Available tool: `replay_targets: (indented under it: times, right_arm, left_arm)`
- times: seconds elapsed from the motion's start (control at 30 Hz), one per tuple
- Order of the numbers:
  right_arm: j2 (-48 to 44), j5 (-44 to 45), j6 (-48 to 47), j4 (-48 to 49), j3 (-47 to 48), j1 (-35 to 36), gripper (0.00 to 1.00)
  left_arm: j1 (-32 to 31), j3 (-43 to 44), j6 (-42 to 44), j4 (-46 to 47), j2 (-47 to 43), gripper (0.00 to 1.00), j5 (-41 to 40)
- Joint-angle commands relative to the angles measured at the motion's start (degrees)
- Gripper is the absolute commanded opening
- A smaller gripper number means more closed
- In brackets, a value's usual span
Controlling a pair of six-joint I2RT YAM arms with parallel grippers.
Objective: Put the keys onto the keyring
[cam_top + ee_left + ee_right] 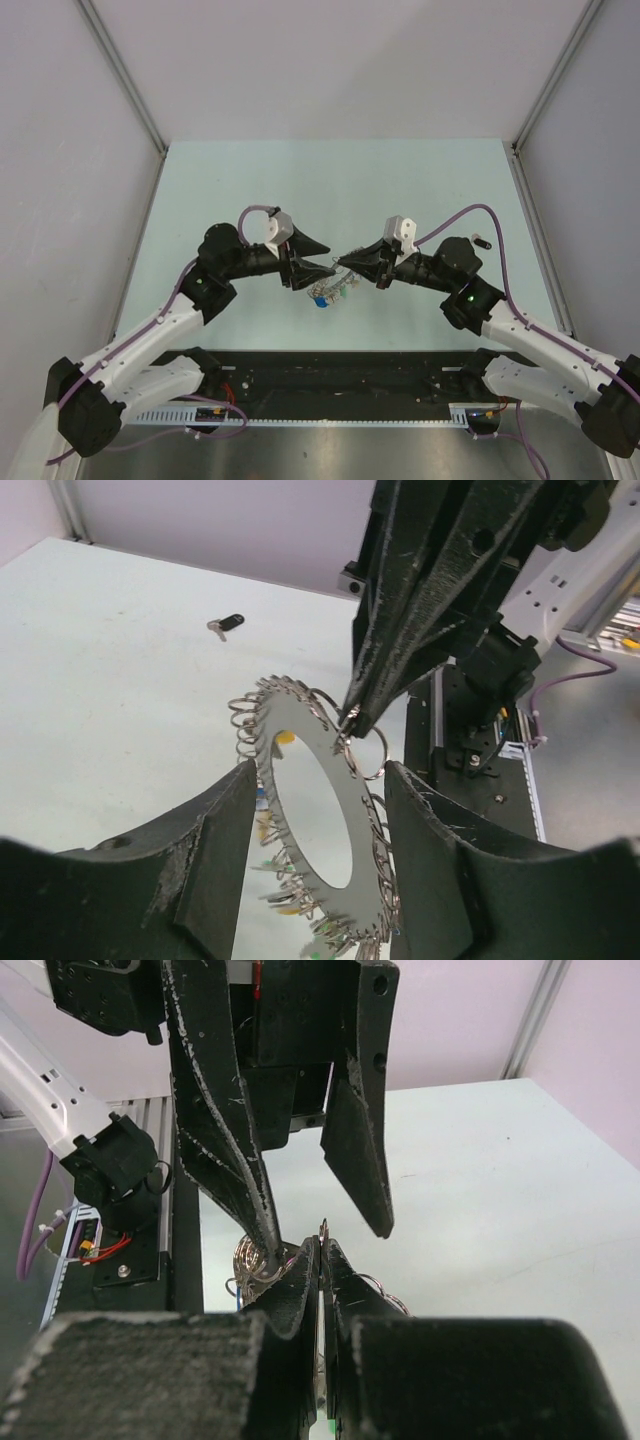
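Observation:
The keyring (354, 834) is a flat grey ring with a toothed rim and many small wire loops, held upright in the air above the table. My right gripper (348, 262) is shut on its upper rim, which sticks out above the gripper's tips (325, 1228). My left gripper (320, 770) is open, one finger on each side of the ring. One left finger (250, 1190) touches the loops. Keys with blue, green and yellow heads (322, 297) hang from the ring's lower part. A black-headed key (225, 626) lies apart on the table.
The black key lies at the right side of the table (481, 240), beyond the right arm. Grey walls and metal frame posts (540, 95) bound the table. A black rail with cables (340, 385) runs along the near edge.

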Motion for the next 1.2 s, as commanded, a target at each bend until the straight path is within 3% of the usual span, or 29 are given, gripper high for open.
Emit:
replay_targets:
  times: [0.0,0.4,0.67,0.9,1.13,1.17]
  right_arm:
    - [-0.8,-0.6,0.5,6.2,1.1,-0.1,0.00]
    - [0.3,-1.9,1.5,7.2,1.0,0.2,0.00]
    - [0.5,-1.8,1.7,7.8,1.0,0.4,0.00]
    - [0.8,-1.9,1.6,6.6,1.1,0.7,0.00]
    - [1.1,-0.3,1.8,2.4,1.1,1.3,0.00]
    - [0.6,0.4,1.9,1.8,1.1,1.2,0.08]
  left_arm:
    - [0.3,-1.3,-1.2,5.4,-0.1,0.57,5.4]
    - [0.0,-2.7,-1.9,9.1,0.0,0.51,5.9]
    - [-0.2,-2.2,-1.3,8.0,0.4,0.34,5.7]
    - [-0.5,-1.9,0.0,6.3,-0.1,0.00,4.7]
    - [-0.7,-1.6,2.0,4.5,-0.9,0.00,3.9]
    - [-0.7,-1.0,2.5,3.6,-0.8,0.00,3.2]
